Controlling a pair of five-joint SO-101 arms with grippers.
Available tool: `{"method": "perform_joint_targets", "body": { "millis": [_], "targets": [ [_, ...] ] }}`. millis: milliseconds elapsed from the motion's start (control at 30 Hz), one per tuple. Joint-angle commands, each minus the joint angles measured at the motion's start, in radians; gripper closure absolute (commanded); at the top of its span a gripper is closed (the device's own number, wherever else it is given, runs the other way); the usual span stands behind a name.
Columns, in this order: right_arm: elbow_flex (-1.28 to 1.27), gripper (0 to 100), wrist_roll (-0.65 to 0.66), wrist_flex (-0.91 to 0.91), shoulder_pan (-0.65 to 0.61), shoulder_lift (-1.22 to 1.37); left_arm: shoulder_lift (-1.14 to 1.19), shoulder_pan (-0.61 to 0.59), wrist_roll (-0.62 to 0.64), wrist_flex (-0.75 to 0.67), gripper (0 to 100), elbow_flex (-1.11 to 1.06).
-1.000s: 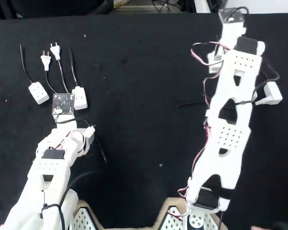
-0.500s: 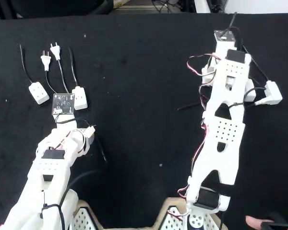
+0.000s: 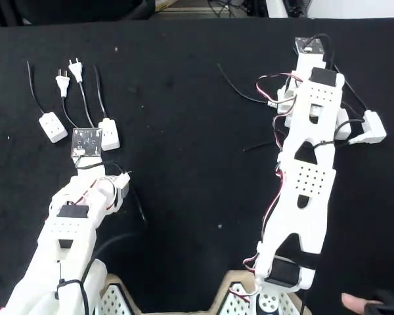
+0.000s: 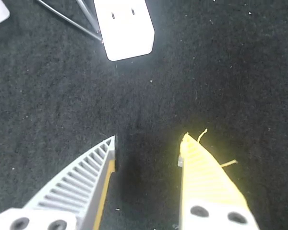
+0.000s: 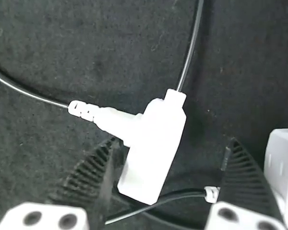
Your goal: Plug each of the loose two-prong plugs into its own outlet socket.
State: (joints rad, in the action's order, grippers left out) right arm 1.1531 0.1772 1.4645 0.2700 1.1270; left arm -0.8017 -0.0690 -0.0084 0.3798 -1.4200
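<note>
Two loose white two-prong plugs [image 3: 62, 82] [image 3: 74, 65] lie at the far left, their black cables running toward me. Two white sockets [image 3: 52, 126] [image 3: 109, 133] sit just nearer. My left gripper [image 3: 87, 142] hovers nearer me than both of them and stands open [image 4: 149, 143] over bare mat, with one socket [image 4: 125, 26] ahead of its tips. My right gripper [image 3: 308, 47] is far out on the right. It is open [image 5: 168, 160] around a white socket block [image 5: 156, 148] that has a plug [image 5: 93, 114] in its side. One finger [image 5: 98, 167] touches the block.
Another white socket [image 3: 374, 127] lies to the right of the right arm, and its edge [image 5: 284, 153] is beside that gripper. A loose black cable [image 3: 240, 88] curves left of that arm. A person's fingertip [image 3: 354, 302] shows at the near right corner. The black mat's middle [image 3: 190, 164] is bare.
My right arm has come down toward the table. A black cable has slid into view on its left. The left arm has not moved.
</note>
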Motion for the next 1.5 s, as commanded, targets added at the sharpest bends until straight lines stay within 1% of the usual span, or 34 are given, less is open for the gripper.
{"method": "perform_joint_targets", "body": {
  "millis": [0, 100, 167, 233, 367, 467, 533, 600, 667, 767, 900, 1067, 1267, 1467],
  "targets": [
    [0.030, 70.2, -0.032, -0.023, 0.014, -0.074, -0.012, -0.010, 0.014, -0.011, 78, 0.005],
    [0.035, 70.2, -0.049, -0.014, 0.028, -0.082, -0.012, -0.010, 0.014, -0.011, 78, 0.005],
    [0.067, 70.2, -0.048, 0.026, 0.029, -0.094, -0.012, -0.010, 0.014, -0.011, 78, 0.005],
    [0.119, 70.2, -0.048, 0.114, 0.025, -0.113, -0.012, -0.010, 0.014, -0.011, 78, 0.005],
    [0.303, 70.2, -0.048, 0.299, 0.005, -0.140, -0.012, -0.010, 0.014, -0.009, 78, 0.005],
    [0.363, 72.1, -0.048, 0.301, 0.006, -0.139, -0.012, -0.010, 0.014, -0.009, 78, 0.005],
    [0.352, 75.7, -0.052, 0.304, 0.005, -0.145, -0.012, -0.010, 0.014, -0.009, 78, 0.005],
    [0.326, 78.4, -0.089, 0.305, 0.000, -0.147, -0.012, -0.010, 0.014, -0.009, 78, 0.005],
    [0.266, 78.9, -0.117, 0.305, -0.002, -0.165, -0.012, -0.010, 0.014, -0.009, 78, 0.005],
    [0.117, 77.7, -0.124, 0.305, -0.014, -0.242, -0.012, -0.010, 0.014, -0.009, 78, 0.005],
    [-0.101, 77.2, -0.117, 0.302, -0.058, -0.394, -0.012, -0.010, 0.014, -0.009, 78, 0.005],
    [-0.318, 77.2, -0.117, 0.270, -0.138, -0.516, -0.012, -0.010, 0.014, -0.009, 78, 0.005],
    [-0.607, 77.2, -0.120, 0.138, -0.232, -0.601, -0.012, -0.010, 0.014, -0.009, 78, 0.005],
    [-0.949, 77.2, -0.118, -0.037, -0.381, -0.776, -0.012, -0.010, 0.014, -0.008, 78, 0.005]
  ]
}}
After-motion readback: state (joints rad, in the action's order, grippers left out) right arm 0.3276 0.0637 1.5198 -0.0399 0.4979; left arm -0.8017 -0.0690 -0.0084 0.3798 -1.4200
